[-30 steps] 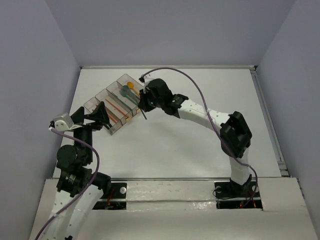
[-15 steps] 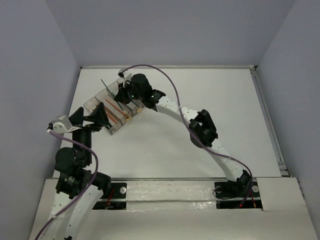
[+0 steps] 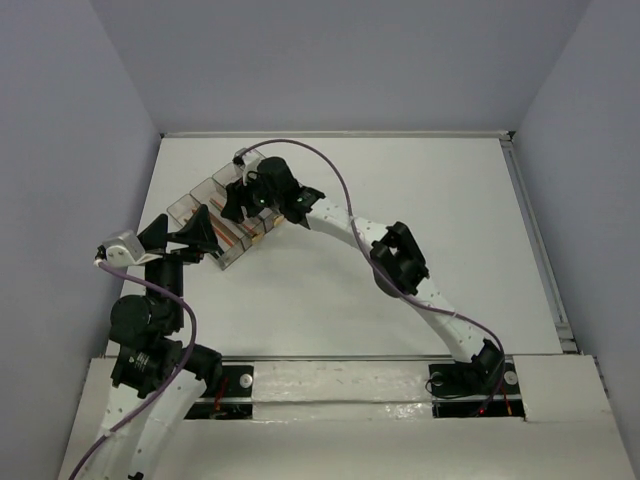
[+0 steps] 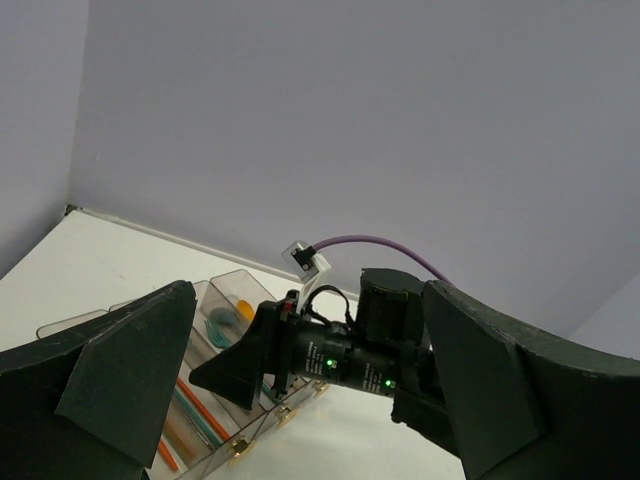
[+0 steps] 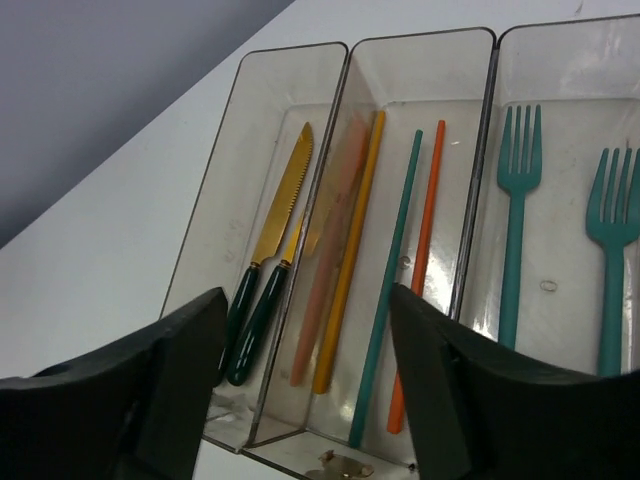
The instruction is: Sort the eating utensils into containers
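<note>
Right wrist view has my right claw (image 5: 308, 298) spread apart and empty above the containers (image 5: 420, 36), so I should rise straight up, clear of their walls.

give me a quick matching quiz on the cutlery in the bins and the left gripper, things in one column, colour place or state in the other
Things
1. knives
2. forks
3. thin sticks
4. left gripper

Place, colour or state
a. open, nothing between the fingers
b. two of them, both teal
c. gold blades, dark green handles
d. four of them, lying between the knives and the forks

Pairs: 1-c, 2-b, 3-d, 4-a
</note>
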{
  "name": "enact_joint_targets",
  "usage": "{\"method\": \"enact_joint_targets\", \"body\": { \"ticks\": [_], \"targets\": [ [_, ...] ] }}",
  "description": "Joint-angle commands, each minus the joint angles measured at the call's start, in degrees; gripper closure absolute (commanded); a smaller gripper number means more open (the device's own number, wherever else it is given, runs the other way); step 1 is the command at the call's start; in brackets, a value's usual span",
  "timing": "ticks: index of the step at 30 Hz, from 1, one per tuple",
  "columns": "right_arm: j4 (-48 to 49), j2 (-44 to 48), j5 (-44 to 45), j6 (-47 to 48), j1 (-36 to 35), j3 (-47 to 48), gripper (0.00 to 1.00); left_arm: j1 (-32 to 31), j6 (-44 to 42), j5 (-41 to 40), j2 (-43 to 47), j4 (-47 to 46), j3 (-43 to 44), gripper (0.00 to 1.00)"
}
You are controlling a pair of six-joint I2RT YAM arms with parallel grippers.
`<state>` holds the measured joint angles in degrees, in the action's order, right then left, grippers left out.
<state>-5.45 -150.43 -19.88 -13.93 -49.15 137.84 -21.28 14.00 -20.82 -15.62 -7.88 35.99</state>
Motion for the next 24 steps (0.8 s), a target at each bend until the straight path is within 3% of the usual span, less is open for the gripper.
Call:
{"method": "enact_joint_targets", "body": {
  "ticks": [1, 7, 10, 11, 12, 15, 18, 21, 24],
  "targets": [
    [4.2, 5.3, 0.0, 0.3, -0.7, 0.4, 0.21, -0.3, -0.4, 0.1, -0.1, -2.7, 1.4, 0.01],
    [10.4, 17.8, 3.8, 1.1, -0.7, -7.5, 0.19, -0.3, -0.3, -1.2, -0.1, -2.1, 1.6, 0.01],
    [14.5, 26.1, 8.3, 1.7, -0.7, -21.1, 0.11, -0.3, -0.5, -1.4, 0.0, -1.8, 1.6, 0.01],
    [17.2, 32.6, 9.5, 2.4, -0.7, -29.6, 0.06, -0.3, -0.5, -1.3, -0.2, -1.7, 1.6, 0.01],
    [18.8, 36.1, 13.5, 2.9, -0.7, -34.3, 0.0, -0.3, -0.6, -1.2, -0.2, -1.6, 1.6, 0.01],
    [26.3, 51.0, 22.7, 5.5, -0.2, -53.7, 0.0, -0.3, -0.3, -1.0, -0.7, -1.1, 2.0, 0.01],
    [27.7, 61.6, 36.2, 8.8, 0.4, -64.2, 0.0, -0.3, 0.1, -0.2, -1.3, -1.0, 2.8, 0.01],
    [24.6, 77.4, 55.8, 10.4, 0.9, -73.0, 0.0, -0.3, 0.1, 0.3, -2.7, -0.4, 4.3, 0.01],
    [24.6, 86.6, 62.7, 11.0, 0.9, -81.2, 0.0, -0.3, 0.2, 0.7, -4.2, 0.4, 5.3, 0.01]
  ]
}}
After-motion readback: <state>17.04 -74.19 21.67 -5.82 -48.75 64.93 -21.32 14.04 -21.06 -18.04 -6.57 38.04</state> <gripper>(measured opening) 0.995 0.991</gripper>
